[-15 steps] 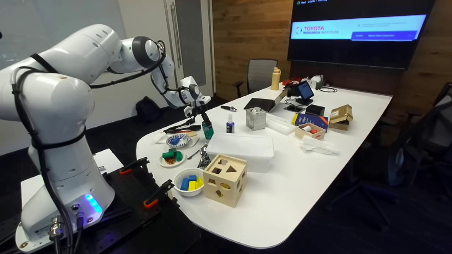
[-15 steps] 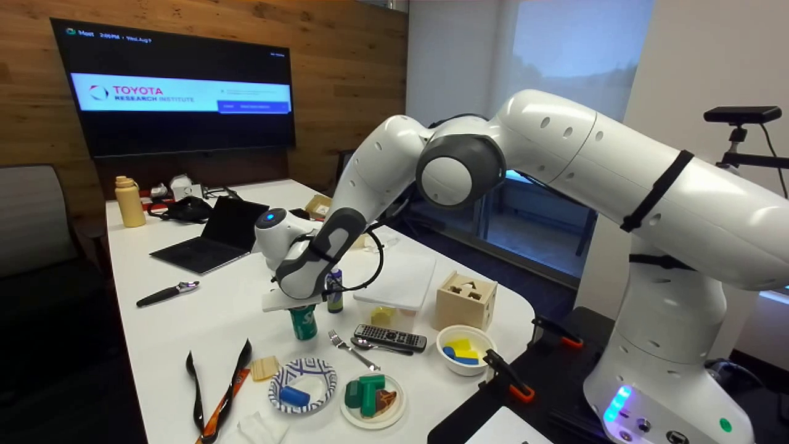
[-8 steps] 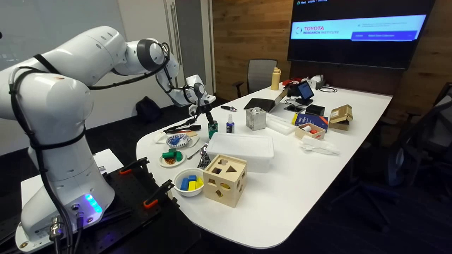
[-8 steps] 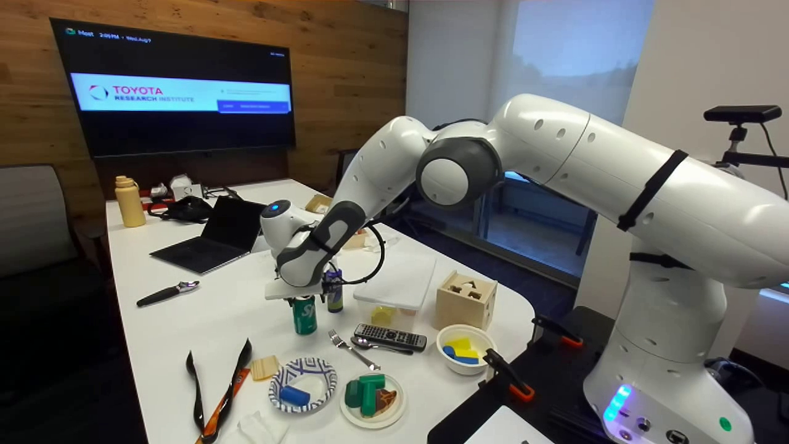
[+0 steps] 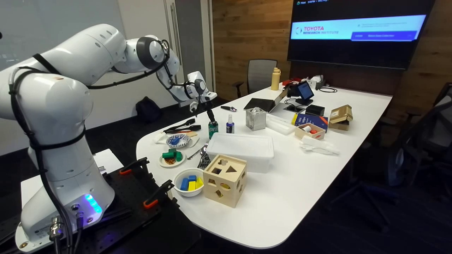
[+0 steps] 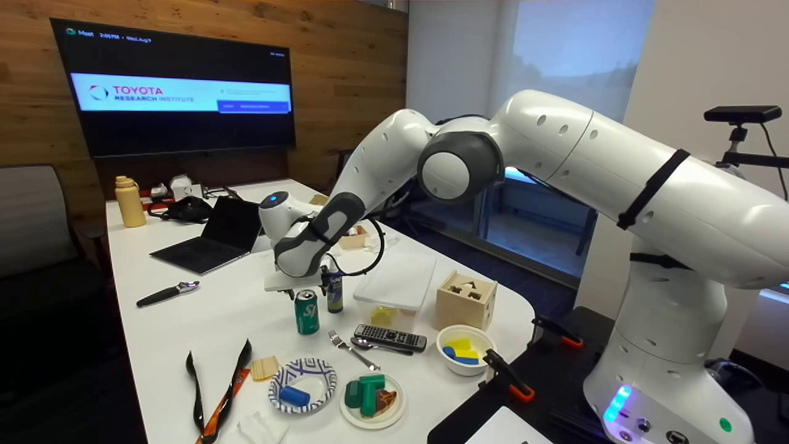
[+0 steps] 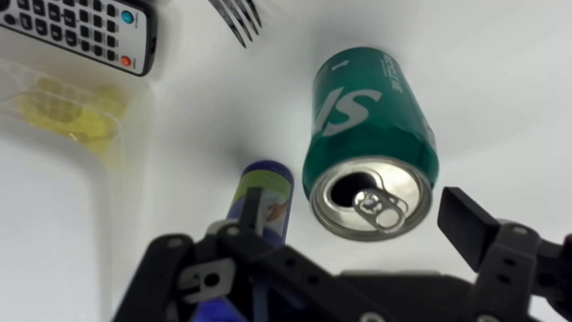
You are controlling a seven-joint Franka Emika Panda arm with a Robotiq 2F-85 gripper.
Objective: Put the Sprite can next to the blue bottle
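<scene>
— "Looks like the release step! Where's the Sprite can (image 6: 306, 312)?"
— "Upright on the counter (image 6: 216, 320), just beside the blue bottle (image 6: 335, 299), gripper (image 7: 357, 215) spread above the can! Next calls for a straight lift, bottle untouched."
— "Containers, working outward from the can?"
— "Plastic tub (image 6: 396, 280), yellow shape (image 6: 382, 316) inside; patterned bowl (image 6: 318, 387), one blue block (image 6: 294, 396); then white bowl (image 6: 463, 369), yellow and blue blocks (image 6: 459, 346)!"

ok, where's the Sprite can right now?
The Sprite can stands upright on the table, beside the blue bottle with a gap between them. It's left of the bottle in both exterior views and right of it in the wrist view.
</scene>
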